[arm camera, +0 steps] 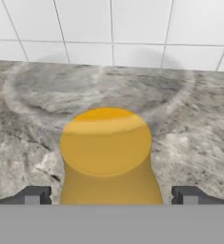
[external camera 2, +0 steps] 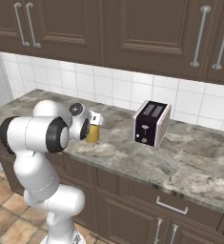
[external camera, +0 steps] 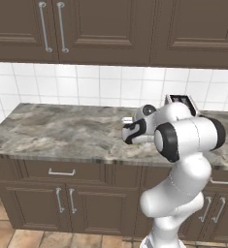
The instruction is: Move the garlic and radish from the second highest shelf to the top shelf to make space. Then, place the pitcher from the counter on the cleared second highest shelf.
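Right now my gripper (arm camera: 111,195) is spread wide, one fingertip (arm camera: 32,195) on each side of the pitcher (arm camera: 106,147), neither touching it. From the right base view, the pitcher (external camera 2: 94,129) stands on the counter (external camera 2: 189,157), well apart from the toaster (external camera 2: 152,122), near the front edge; bare stone lies behind it toward the tiled wall (arm camera: 132,28).

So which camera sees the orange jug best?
The hand view: the pitcher sits big and close between the open gripper's fingertips. The right base view shows it small beside the arm; the left base view shows just a sliver behind the wrist.
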Robot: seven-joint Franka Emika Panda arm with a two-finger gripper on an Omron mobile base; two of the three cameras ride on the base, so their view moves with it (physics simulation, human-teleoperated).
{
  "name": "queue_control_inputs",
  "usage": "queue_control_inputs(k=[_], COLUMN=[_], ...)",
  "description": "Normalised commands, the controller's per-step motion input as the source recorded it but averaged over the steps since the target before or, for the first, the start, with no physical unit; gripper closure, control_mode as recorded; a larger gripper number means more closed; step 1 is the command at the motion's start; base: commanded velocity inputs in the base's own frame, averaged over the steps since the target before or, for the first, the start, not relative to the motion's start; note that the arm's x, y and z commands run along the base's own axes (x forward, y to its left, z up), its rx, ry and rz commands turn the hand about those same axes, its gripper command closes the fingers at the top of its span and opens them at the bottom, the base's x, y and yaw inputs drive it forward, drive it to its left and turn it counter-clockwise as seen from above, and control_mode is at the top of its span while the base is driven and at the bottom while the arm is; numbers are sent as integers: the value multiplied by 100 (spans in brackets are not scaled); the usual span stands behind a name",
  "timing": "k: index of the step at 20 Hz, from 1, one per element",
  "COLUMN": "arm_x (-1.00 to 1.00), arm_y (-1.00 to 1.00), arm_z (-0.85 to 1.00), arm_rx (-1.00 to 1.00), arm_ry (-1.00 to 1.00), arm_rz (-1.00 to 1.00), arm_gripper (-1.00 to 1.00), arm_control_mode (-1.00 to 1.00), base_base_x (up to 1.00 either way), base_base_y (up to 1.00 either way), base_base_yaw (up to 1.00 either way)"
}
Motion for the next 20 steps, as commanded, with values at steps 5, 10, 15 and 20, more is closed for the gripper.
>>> queue_control_inputs(k=[5, 10, 15, 20], arm_x=[17, 13, 10, 5], arm_y=[0, 0, 0, 0], arm_z=[-11, -15, -19, -14], arm_rx=[0, 0, 0, 0], arm_ry=[0, -1, -2, -2], arm_rz=[0, 0, 0, 0], arm_gripper=[-100, -100, 100, 100], arm_control_mode=[-100, -100, -100, -100], base_base_x=[0, 0, 0, 0], base_base_y=[0, 0, 0, 0], base_base_yaw=[0, 0, 0, 0])
